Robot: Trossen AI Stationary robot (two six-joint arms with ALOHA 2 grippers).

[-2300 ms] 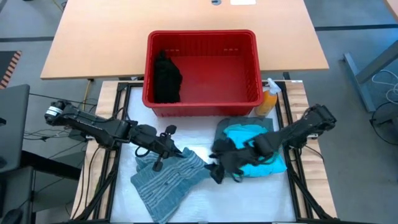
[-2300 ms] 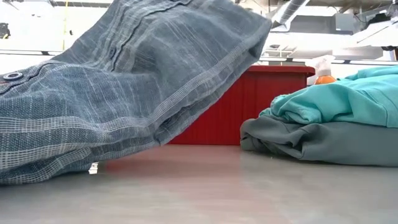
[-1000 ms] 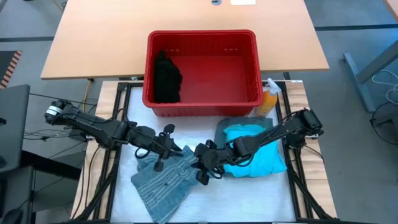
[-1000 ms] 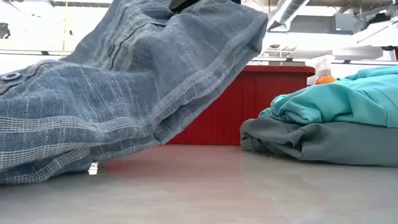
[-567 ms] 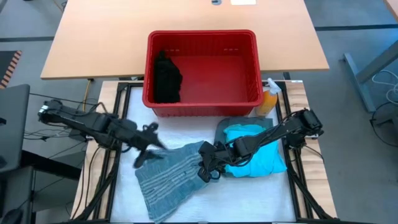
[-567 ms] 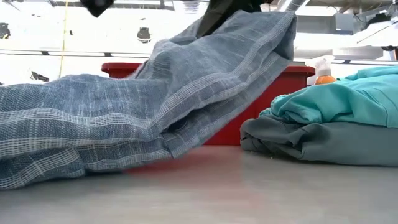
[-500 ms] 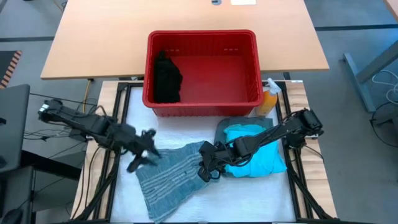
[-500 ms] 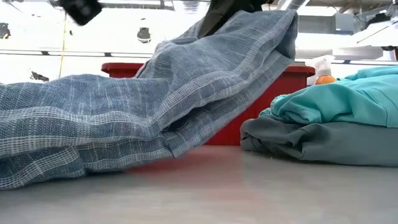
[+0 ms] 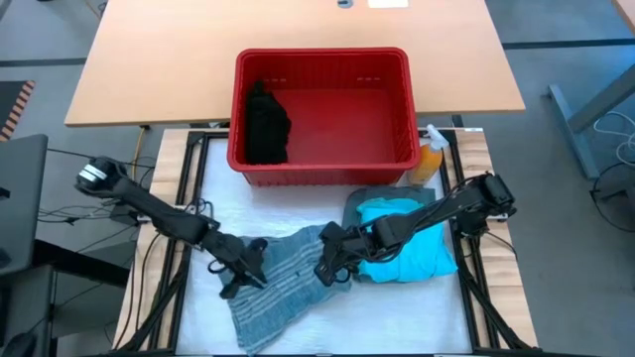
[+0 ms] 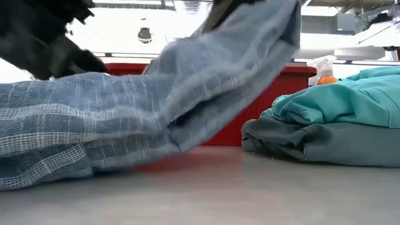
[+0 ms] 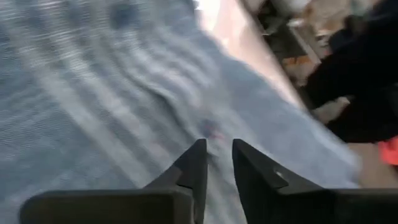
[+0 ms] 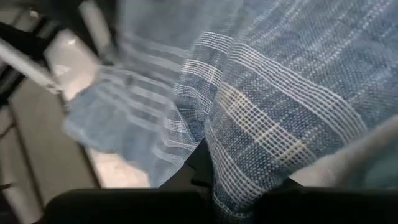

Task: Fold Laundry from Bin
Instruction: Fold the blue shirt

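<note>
The blue-grey striped cloth (image 9: 278, 290) lies on the near middle of the table, its right far edge raised. My right gripper (image 9: 328, 266) is shut on that edge. My left gripper (image 9: 245, 268) stands low over the cloth's left part (image 11: 124, 93), its fingers a narrow gap apart; whether it touches the cloth I cannot tell. Bright teal garments (image 9: 412, 243) lie folded on a grey-green one (image 10: 325, 144) at the right. The red bin (image 9: 392, 149) stands at the far side with a black garment (image 9: 266, 124) inside, at its left end. My right gripper pinches a bunched fold of the striped cloth's right far edge (image 12: 227, 143) between its two fingers, which the cloth mostly covers. That edge (image 10: 265, 28) is lifted clear of the table. The cloth slopes down slack from it to its left part (image 10: 56, 137), which lies on the table.
An orange spray bottle (image 9: 432, 159) stands by the bin's right near corner, behind the folded stack. A wooden table (image 9: 149, 69) lies beyond the bin. There is bare table surface (image 10: 206, 187) in front of the cloth and the stack.
My left gripper has let go of the cloth, swung toward the table's left edge, then come down toward the near edge over the cloth's left part. The cloth's left part has dropped and spread out. My right gripper has come down and shut on the right edge, keeping it raised.
</note>
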